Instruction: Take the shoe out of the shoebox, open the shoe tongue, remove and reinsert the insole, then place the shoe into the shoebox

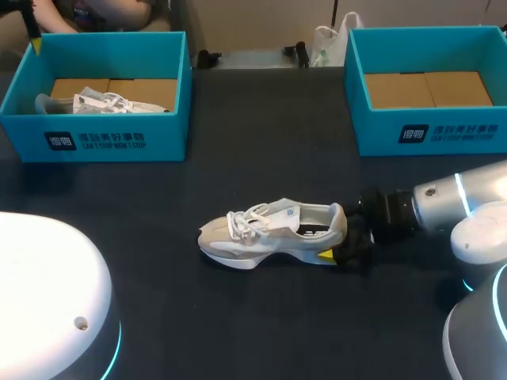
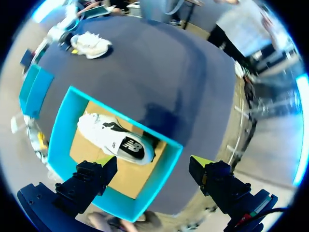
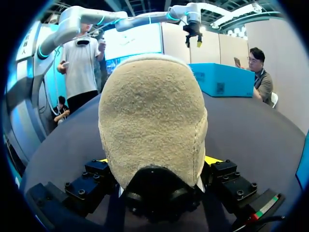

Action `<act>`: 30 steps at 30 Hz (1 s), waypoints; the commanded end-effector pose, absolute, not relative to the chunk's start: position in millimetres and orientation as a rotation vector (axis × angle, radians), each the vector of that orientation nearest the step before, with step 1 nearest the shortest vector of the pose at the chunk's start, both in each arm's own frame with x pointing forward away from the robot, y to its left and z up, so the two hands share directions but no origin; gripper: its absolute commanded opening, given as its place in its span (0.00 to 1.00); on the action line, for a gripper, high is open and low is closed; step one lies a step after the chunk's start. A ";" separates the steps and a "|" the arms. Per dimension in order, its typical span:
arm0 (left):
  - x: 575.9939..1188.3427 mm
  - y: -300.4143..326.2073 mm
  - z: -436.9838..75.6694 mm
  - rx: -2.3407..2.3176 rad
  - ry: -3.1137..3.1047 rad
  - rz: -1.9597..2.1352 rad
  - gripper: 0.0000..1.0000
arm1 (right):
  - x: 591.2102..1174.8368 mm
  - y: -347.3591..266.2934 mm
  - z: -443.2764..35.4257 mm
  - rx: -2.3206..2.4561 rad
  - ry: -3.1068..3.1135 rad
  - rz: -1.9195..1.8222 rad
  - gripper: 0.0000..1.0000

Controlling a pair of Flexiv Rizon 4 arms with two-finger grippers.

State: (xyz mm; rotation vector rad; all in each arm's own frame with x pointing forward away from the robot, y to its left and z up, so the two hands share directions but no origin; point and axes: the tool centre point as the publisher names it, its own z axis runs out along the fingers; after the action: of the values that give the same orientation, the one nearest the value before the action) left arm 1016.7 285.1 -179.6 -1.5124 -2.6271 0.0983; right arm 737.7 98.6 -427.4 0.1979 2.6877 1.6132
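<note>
The right claw (image 3: 155, 166) is closed on the heel of the shoe (image 1: 269, 232), one finger pressed against each side of it, with the yellow tips just showing past the heel's edges. The shoe lies on its sole on the dark counter (image 1: 261, 324), near the middle. Its toe points toward my left side and its heel toward the right arm, which comes in low from the right. It is a pale, cream-coloured trainer with white laces, a thick light sole and a suede-like heel patch.

The left claw (image 2: 152, 169) hangs high over the left shoebox (image 2: 62, 121) with its fingers spread wide and nothing between them. Below it, inside that teal box, a second shoe (image 2: 113, 138) lies on its side on the brown cardboard floor. It is white with a dark heel section.

The left shoebox stands at the far left of the counter. The right shoebox (image 1: 372, 119), of the same teal, stands at the far right and shows only its cardboard floor. Both boxes are well apart from the shoe in the right claw.
</note>
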 end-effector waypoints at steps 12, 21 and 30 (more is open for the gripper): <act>967.2 225.4 -166.6 -0.065 -3.126 0.095 1.00 | 736.1 100.6 -427.5 0.200 2.690 1.607 0.00; 946.2 195.7 -168.2 0.055 -3.088 0.153 1.00 | 736.1 100.6 -427.5 0.200 2.690 1.607 0.00; 946.2 195.7 -168.2 0.055 -3.088 0.153 1.00 | 736.1 100.6 -427.5 0.200 2.690 1.607 0.00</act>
State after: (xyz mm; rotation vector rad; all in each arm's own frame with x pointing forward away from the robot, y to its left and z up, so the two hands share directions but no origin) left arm 948.1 194.6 -166.6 -0.0347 -3.0810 0.1368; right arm 737.7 98.7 -427.5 0.1981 2.6877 1.6131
